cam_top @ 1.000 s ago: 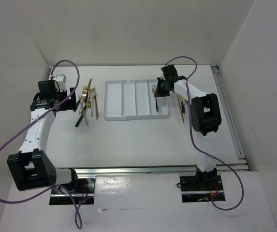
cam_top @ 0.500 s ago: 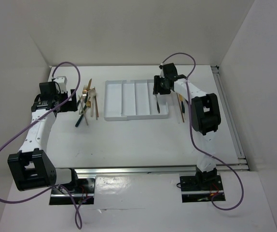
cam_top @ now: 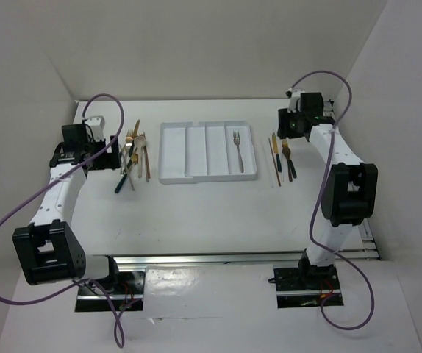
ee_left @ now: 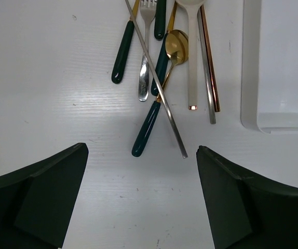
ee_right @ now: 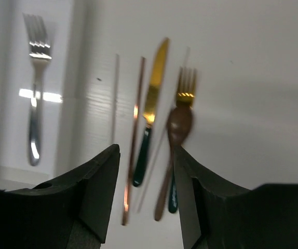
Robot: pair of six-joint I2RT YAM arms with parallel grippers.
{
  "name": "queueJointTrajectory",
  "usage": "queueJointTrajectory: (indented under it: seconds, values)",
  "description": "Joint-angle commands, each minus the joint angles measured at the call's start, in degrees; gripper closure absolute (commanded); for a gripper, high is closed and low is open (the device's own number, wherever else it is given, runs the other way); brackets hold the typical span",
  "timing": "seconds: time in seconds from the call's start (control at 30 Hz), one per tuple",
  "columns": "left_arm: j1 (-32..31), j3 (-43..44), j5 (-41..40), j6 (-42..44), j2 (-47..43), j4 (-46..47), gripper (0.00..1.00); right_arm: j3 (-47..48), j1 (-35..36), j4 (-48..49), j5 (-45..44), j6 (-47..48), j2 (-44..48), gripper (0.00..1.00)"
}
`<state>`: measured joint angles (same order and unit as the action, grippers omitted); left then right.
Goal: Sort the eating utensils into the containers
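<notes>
A flat white tray (cam_top: 173, 156) with four long compartments lies mid-table; a silver fork (cam_top: 237, 151) rests in its rightmost compartment, also seen in the right wrist view as the fork (ee_right: 35, 93). My right gripper (ee_right: 146, 150) hangs open and empty above loose utensils right of the tray: a gold knife (ee_right: 151, 114), a gold fork (ee_right: 186, 88), a brown spoon (ee_right: 176, 135) and copper chopsticks (ee_right: 133, 145). My left gripper (ee_left: 142, 150) stands wide open just short of a crossed pile (cam_top: 134, 156) holding a gold spoon (ee_left: 176, 44), a silver fork (ee_left: 145, 57), teal handles and chopsticks.
The tray's near left corner (ee_left: 253, 111) shows at the right of the left wrist view. White walls enclose the table on three sides. A metal rail (cam_top: 347, 169) runs along the right edge. Purple cables loop over both arms.
My right gripper opened and left the silver fork in the rightmost compartment, then swung right to hang over the utensils beside the tray. The left arm stayed nearly still.
</notes>
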<state>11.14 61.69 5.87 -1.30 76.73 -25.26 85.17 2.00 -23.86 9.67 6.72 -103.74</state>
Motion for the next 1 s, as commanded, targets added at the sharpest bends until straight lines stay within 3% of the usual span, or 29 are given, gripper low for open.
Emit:
queueJointTrajectory:
  seconds: [0.0,0.37,0.57,0.67,0.8,0.97]
  values:
    - [0.3,0.8,1.7,0.3,1.1,1.3,0.00,-4.5,-3.0,-1.2,1.3,6.5,2.1,0.47]
    - [0.3,3.4,-1.0,1.6,8.1,1.0,0.00,-7.7,-4.5,-1.4,3.9,8.4,2.1,0.53]
    - [0.3,5.8,-5.3,6.2,15.9,1.0,0.22,-7.2,-4.5,-1.9,3.9,8.4,1.5,0.53]
    - [0.3,8.5,-3.1,7.5,18.7,1.0,0.33,-7.2,-4.5,-1.9,4.4,8.4,1.5,0.53]
    - [0.3,10.9,0.9,9.5,20.1,-1.8,0.41,-7.7,-4.5,-1.9,4.4,8.4,1.5,0.53]
    - [0.3,10.3,4.3,10.8,20.1,-2.3,0.43,-9.0,-5.0,-1.9,3.9,8.4,2.6,0.53]
